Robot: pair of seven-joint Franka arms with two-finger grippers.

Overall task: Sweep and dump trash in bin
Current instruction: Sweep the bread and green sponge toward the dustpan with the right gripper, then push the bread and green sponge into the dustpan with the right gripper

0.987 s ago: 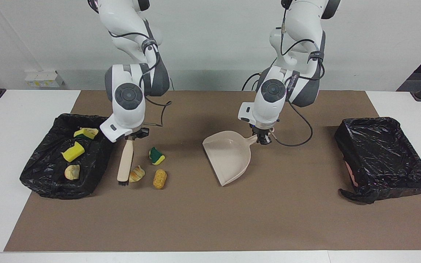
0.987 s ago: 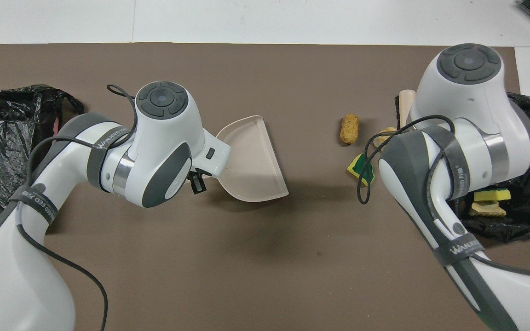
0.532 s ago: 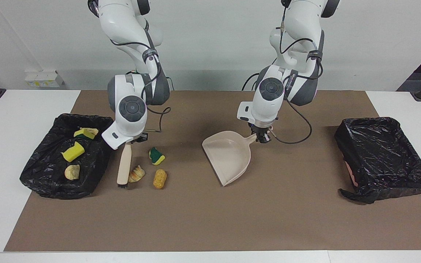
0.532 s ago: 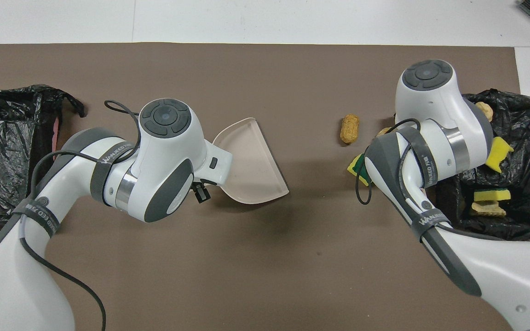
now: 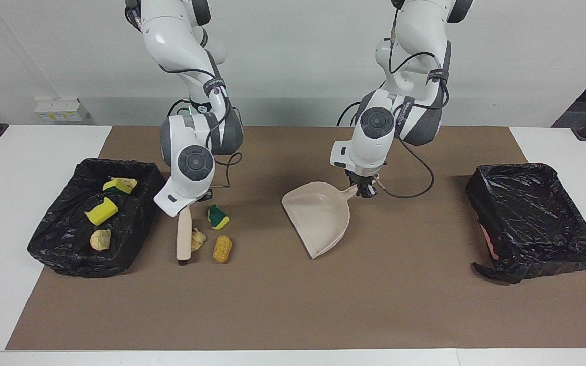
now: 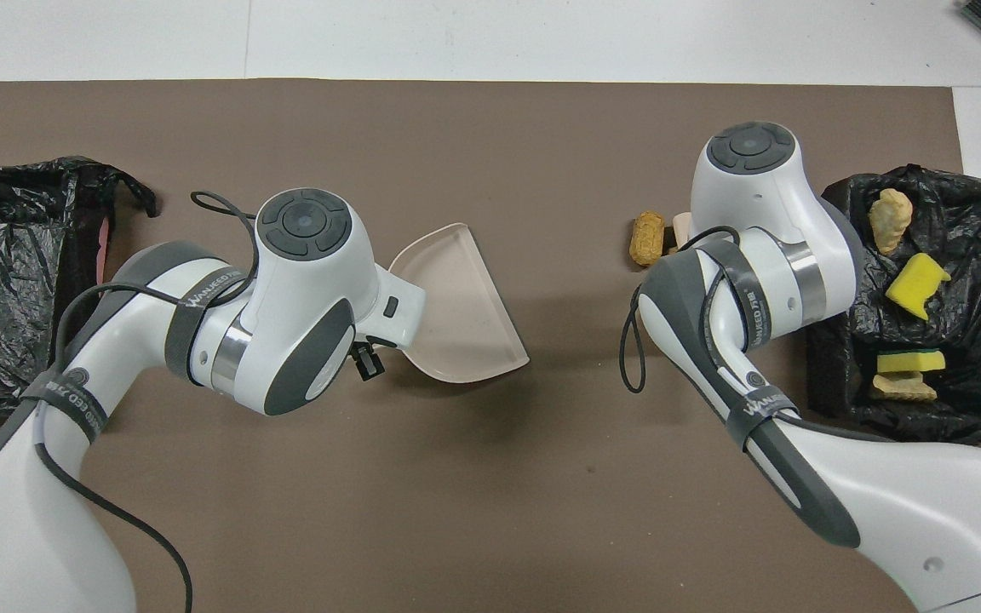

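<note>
Facing view: three scraps already in bin (image 5: 89, 254), left of frame. Three on table (image 5: 293, 305) left of centre, beside brush (image 5: 184, 239) grasped by right hand (image 5: 187, 206). Left hand (image 5: 365, 191) grips empty dustpan (image 5: 318, 218).

Overhead view: pastry piece (image 6: 646, 239) unswept, upper right.

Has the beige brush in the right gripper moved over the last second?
Yes. The beige plastic brush, held by the right gripper, has shifted away from the trash-filled black-lined bin toward the beige plastic dustpan, pressing against the golden-brown pastry piece.
</note>
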